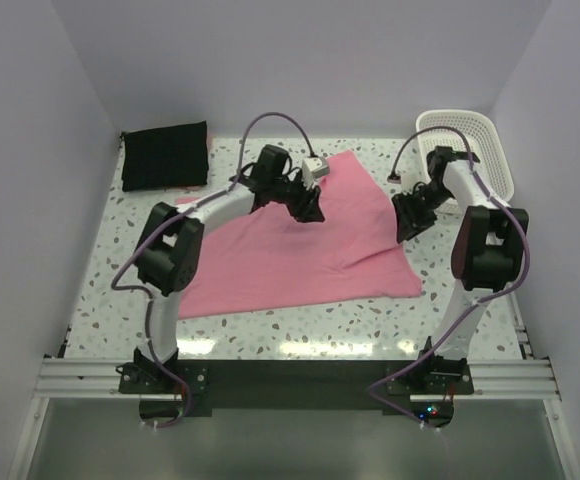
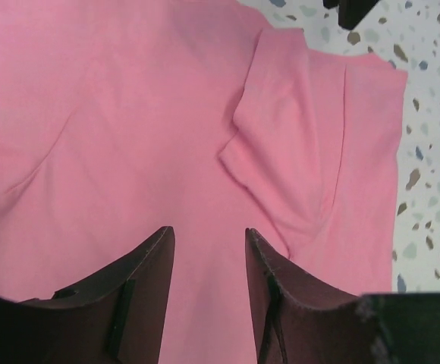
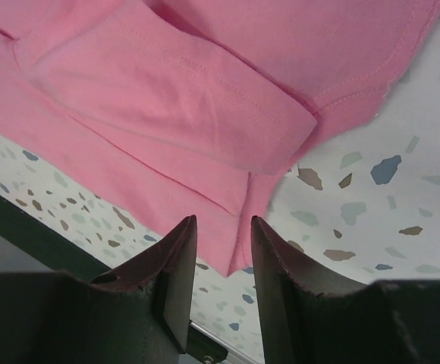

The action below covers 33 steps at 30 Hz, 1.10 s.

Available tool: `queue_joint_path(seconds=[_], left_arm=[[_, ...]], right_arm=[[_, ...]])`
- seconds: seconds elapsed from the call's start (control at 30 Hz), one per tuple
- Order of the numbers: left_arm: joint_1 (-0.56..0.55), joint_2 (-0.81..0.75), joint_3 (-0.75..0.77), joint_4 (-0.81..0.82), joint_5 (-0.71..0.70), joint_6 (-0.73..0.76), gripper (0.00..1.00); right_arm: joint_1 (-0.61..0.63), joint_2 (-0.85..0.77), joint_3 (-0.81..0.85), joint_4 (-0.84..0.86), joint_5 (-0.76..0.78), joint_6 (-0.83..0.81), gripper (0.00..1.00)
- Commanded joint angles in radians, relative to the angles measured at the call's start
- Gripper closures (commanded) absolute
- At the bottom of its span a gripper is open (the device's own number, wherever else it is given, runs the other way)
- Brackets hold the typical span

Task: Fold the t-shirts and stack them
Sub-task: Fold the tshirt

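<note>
The table (image 1: 300,325) was a white top flecked with grey and brown chips, closed in by plain pale lilac walls on three sides. A metal rail (image 1: 290,378) ran along its near edge, and both arms were bolted to it.

A white plastic basket (image 1: 460,116) sat at the far right corner. The right arm crossed in front of part of it, so I could not tell what it held.

A black garment (image 1: 165,155), folded into a rectangle, lay at the far left corner, well apart from everything else. The pink t-shirt (image 1: 290,250) lay spread over the middle of the table (mostly flat, with a few creases), and its right edge reached toward the right arm.

The left gripper (image 1: 310,205) hung over the far part of the pink shirt. From its wrist camera, the left gripper (image 2: 209,235) had its jaws apart with nothing between them. Pink cloth lay under them, and a sleeve (image 2: 281,152) was folded in over the body of the shirt just ahead.

The right gripper (image 1: 407,225) stood just beside the shirt's right edge. In its own view the right gripper (image 3: 223,221) also had its jaws apart and gripped nothing. The shirt's hemmed corner (image 3: 243,227) lay directly ahead of the gap, with speckled table to the right.
</note>
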<state>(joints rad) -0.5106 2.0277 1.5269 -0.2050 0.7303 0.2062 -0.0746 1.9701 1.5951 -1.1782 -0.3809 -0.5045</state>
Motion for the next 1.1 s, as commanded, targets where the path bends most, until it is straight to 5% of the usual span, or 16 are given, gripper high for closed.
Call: queue_joint_path(seconds=[0.0, 0.2, 0.6, 1.07], left_arm=[[-0.037, 0.101, 0.116, 0.165, 0.046, -0.28, 0.53], [-0.086, 0.235, 0.213, 0.237, 0.047, -0.395, 0.59], [-0.131, 0.33, 0.234, 0.175, 0.02, -0.395, 0.63], [-0.147, 0.37, 0.248, 0.134, 0.018, -0.378, 0.65]], right_arm=[[-0.02, -0.028, 0.023, -0.014, -0.079, 0.049, 0.61], [-0.051, -0.066, -0.07, -0.078, -0.047, -0.012, 0.64], [-0.056, -0.111, -0.314, 0.031, 0.034, 0.026, 0.69], [-0.056, -0.091, -0.356, 0.071, 0.097, 0.024, 0.7]])
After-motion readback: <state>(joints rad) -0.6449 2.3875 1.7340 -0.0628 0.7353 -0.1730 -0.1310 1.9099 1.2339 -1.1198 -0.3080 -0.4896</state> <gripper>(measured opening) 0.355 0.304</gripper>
